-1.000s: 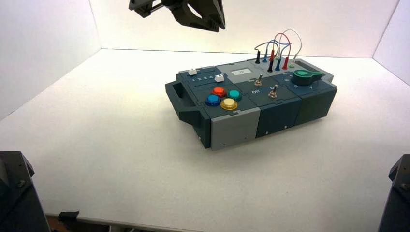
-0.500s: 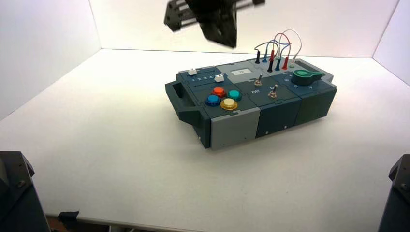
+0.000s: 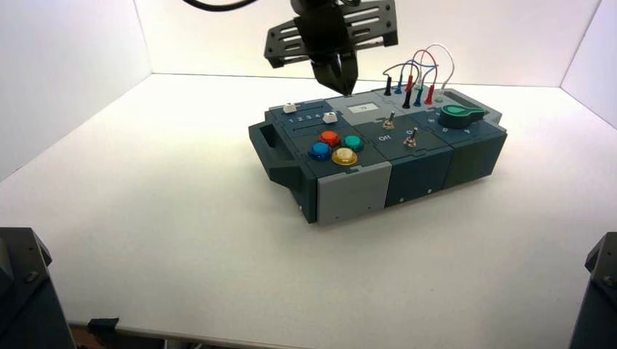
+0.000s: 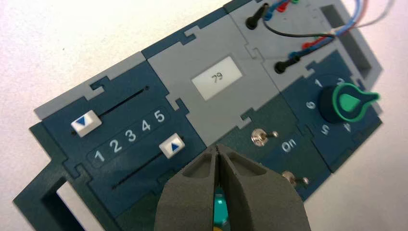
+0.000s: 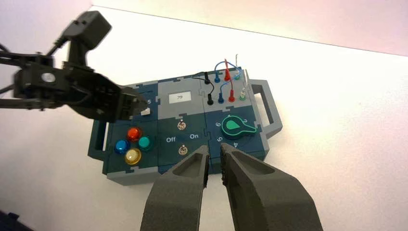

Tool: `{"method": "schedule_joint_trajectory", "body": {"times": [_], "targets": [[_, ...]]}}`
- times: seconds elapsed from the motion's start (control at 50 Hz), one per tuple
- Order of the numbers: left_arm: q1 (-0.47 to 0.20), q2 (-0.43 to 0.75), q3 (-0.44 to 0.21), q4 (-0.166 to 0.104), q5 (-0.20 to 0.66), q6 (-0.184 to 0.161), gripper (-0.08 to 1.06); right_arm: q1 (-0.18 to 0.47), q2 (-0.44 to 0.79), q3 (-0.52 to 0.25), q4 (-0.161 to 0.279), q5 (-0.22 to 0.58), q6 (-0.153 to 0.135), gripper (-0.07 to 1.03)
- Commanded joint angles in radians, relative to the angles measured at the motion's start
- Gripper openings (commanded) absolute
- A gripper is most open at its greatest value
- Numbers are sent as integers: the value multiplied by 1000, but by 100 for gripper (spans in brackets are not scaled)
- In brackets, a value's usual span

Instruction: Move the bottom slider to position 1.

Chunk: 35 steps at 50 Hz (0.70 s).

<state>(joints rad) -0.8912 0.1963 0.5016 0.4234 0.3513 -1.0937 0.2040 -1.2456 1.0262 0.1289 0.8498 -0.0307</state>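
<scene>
Clock directions read on the high view, 12 at the far side. Box (image 3: 354,195) sits on the counter (image 3: 182,240), grey handle off at 1 to 2, dark handle (image 3: 280,163) at 9.

Bottom slider (image 4: 172,145): small white cap on the box's 10 o'clock part, at the 5 end of its dark track, beside the printed 5. Position 1 (image 4: 99,156), first digit of the row, lies toward 9 from that cap. Twin white cap (image 4: 86,123) on the other track, farther toward 10, stands at the 1 end.

Left claw (image 4: 217,148): fingers pressed together, nothing pinched. Tips point down at the box, near the bottom slider's cap, toward 1 from it; apart from the cap. Height above the panel: cannot tell.

Right claw (image 5: 216,147): idle, outside the high view, facing the box. Fingers slightly spread, narrow gap, nothing between them.

Rest of box: red button (image 3: 329,138), blue button (image 3: 319,150), green button (image 3: 353,143) and yellow button (image 3: 344,156) clustered toward 8 from box centre. Two metal toggle switches (image 3: 388,121) (image 3: 411,138) about the middle. White label (image 4: 217,78) reads 79, toward 12. Green knob (image 3: 460,116) at 2, pointer toward 3. Plugged wires (image 3: 429,67) at 1.
</scene>
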Motion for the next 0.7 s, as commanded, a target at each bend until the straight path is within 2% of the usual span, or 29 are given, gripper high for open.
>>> {"method": "schedule_joint_trajectory", "body": {"times": [0.02,0.46,0.7], "targets": [[17,5,-38,-12,3,-6,-3,0,6,-26,5,-5,3,15],[37,63,-52,-48,6,-3,-3,0,6,-29,3,-11,3,15],[48,75,-54,-49,6,-2,-3,0,9,-31,2,-12,3,15]]}}
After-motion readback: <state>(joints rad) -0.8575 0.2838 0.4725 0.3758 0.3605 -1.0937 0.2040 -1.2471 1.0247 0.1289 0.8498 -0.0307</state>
